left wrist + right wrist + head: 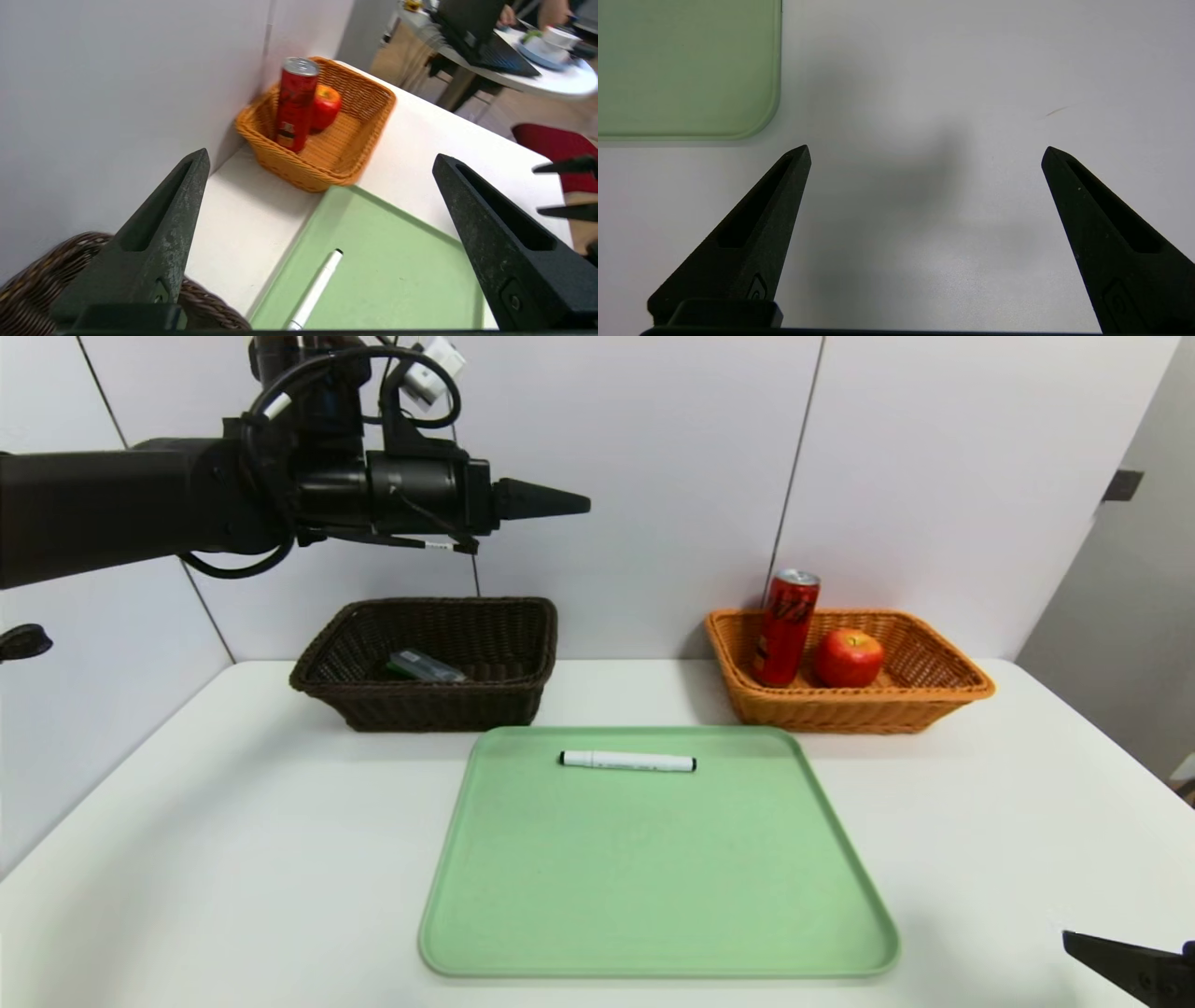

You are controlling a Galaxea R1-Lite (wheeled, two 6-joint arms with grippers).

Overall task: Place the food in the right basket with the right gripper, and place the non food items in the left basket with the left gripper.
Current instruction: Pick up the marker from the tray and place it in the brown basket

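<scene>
A white marker lies on the far part of the green tray. The dark brown left basket holds a small dark green item. In the orange right basket a red can stands upright beside a red apple. My left gripper hangs high above the left basket, open and empty. My right gripper sits low over the table's near right corner, open and empty.
A white wall rises just behind both baskets. The tray's near right corner lies beside my right gripper. Off the table's right side stand a desk with a laptop and a red chair.
</scene>
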